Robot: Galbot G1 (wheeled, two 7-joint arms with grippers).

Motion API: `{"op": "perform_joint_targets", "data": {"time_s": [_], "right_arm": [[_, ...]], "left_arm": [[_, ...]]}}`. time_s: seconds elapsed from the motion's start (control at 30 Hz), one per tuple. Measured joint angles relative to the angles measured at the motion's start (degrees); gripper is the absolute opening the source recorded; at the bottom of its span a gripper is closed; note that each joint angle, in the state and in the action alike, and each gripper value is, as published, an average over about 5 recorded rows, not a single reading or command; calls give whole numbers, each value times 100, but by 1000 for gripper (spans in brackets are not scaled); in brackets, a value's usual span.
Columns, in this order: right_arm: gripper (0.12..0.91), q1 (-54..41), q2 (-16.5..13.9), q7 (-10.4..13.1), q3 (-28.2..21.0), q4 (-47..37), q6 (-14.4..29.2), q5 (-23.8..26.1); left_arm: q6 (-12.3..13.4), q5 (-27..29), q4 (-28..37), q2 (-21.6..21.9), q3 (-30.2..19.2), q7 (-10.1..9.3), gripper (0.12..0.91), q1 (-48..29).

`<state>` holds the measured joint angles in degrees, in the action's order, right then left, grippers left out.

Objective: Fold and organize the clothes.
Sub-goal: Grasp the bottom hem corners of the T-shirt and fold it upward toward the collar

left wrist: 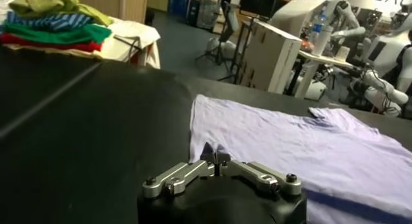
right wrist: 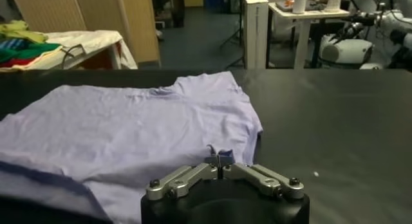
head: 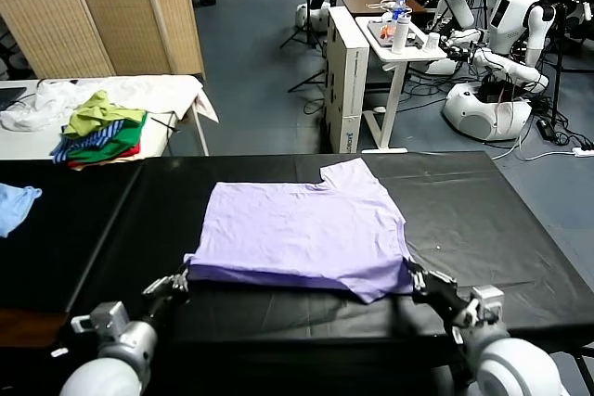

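The pale lilac T-shirt (head: 302, 229) lies spread on the black table (head: 483, 220), plain face up, with one sleeve pointing to the far side. Its near edge is slightly raised, and a darker band shows underneath (left wrist: 347, 203). My left gripper (head: 181, 277) is at the shirt's near left corner, shut on the fabric, as the left wrist view shows (left wrist: 217, 156). My right gripper (head: 415, 277) is at the near right corner, shut on the edge of the shirt (right wrist: 219, 157). The shirt also takes up the left part of the right wrist view (right wrist: 129, 125).
A green, blue-striped and red garment pile (head: 97, 132) sits on a white table at the far left. A small light blue cloth (head: 14, 203) lies at the black table's left edge. Beyond are a folding screen (head: 102, 6), a white table with bottles (head: 399, 39) and other robots (head: 501, 53).
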<state>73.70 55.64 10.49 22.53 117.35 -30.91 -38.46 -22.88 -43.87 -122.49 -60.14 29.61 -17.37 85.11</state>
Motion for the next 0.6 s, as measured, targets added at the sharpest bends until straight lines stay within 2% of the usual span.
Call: {"op": "perform_joint_targets", "data": {"time_s": [0.17, 0.27, 0.4, 0.6], "right_arm": [[140, -403, 8, 35, -310, -299, -6, 47], [140, -583, 44, 135, -443, -435, -30, 142], [140, -744, 87, 245, -509, -577, -75, 232], [140, -842, 119, 253, -540, -669, -82, 234]], "left_arm": [[-16, -5, 255, 185, -157, 1, 147, -345], [-39, 17, 398, 276, -252, 17, 147, -490], [-58, 61, 573, 325, -361, 13, 147, -640], [-76, 67, 737, 359, -495, -15, 147, -815]]}}
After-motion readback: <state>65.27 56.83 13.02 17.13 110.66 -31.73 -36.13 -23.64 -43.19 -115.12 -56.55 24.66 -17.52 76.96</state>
